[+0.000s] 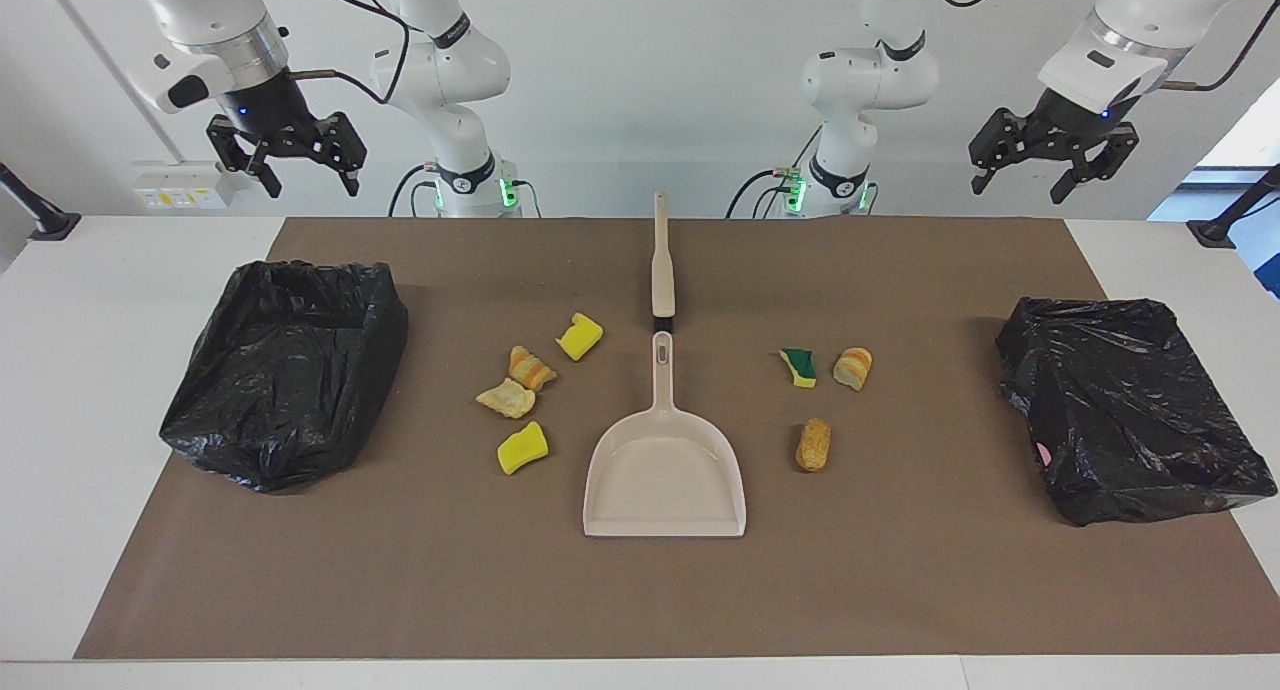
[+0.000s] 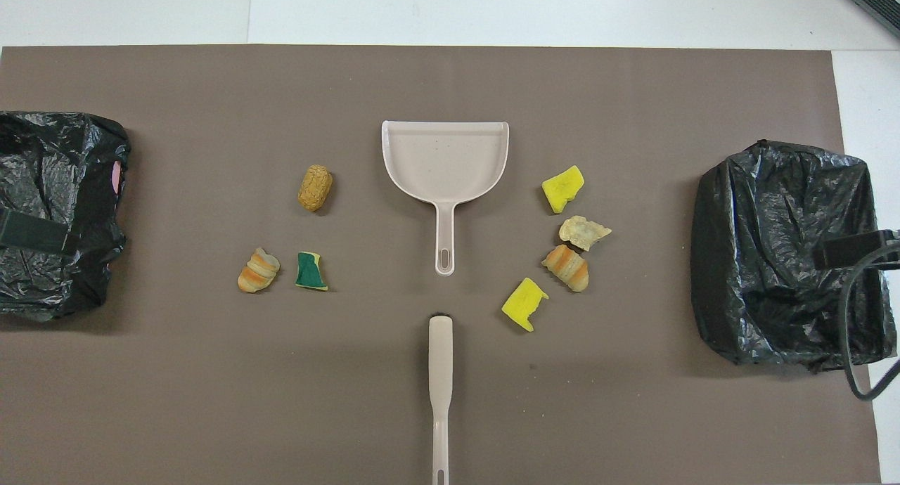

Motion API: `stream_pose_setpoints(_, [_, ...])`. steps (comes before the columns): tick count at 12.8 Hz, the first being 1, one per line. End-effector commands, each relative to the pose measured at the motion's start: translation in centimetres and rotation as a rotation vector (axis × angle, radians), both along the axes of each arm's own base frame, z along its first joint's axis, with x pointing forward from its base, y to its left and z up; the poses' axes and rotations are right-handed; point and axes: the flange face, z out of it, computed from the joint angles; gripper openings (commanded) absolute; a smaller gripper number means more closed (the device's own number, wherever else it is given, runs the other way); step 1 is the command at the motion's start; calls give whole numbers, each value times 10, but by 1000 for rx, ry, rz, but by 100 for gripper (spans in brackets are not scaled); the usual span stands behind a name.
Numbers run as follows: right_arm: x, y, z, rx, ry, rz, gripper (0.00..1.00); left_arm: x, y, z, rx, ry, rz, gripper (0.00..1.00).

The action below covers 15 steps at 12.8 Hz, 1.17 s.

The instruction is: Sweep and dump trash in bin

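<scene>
The trash lies in two clusters either side of the beige dustpan (image 1: 665, 475) (image 2: 445, 154). Toward the right arm's end lie two yellow sponge pieces (image 1: 579, 336) (image 1: 522, 447), a striped bread chunk (image 1: 531, 367) and a pale chunk (image 1: 507, 398). Toward the left arm's end lie a green-backed sponge (image 1: 798, 366) (image 2: 310, 270), a bread chunk (image 1: 853, 367) and an orange-tan chunk (image 1: 813, 444) (image 2: 315, 188). The brush (image 1: 663, 270) (image 2: 439, 372) lies in line with the dustpan's handle, nearer the robots. The right gripper (image 1: 310, 178) and left gripper (image 1: 1028, 182) hang open and empty, high over the two bagged bins.
A bin lined with a black bag (image 1: 285, 370) (image 2: 787, 253) stands at the right arm's end of the brown mat (image 1: 640, 590). A second black-bagged bin (image 1: 1130, 410) (image 2: 56, 211) stands at the left arm's end. White table borders the mat.
</scene>
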Motion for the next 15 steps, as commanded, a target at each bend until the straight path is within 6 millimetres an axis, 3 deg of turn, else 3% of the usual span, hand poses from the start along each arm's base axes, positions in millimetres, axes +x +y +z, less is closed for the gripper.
stream_pose_setpoints(1, [-4, -2, 2, -3, -11, 2, 100, -5, 3, 1, 7, -3, 0, 100])
stream_pose_setpoints(11, [-6, 0, 0, -8, -9, 13, 100, -6, -5, -1, 8, -3, -3, 100])
stream_pose_setpoints(15, [-6, -3, -2, -32, -2, 22, 100, -17, -40, -2, 13, 3, -61, 100])
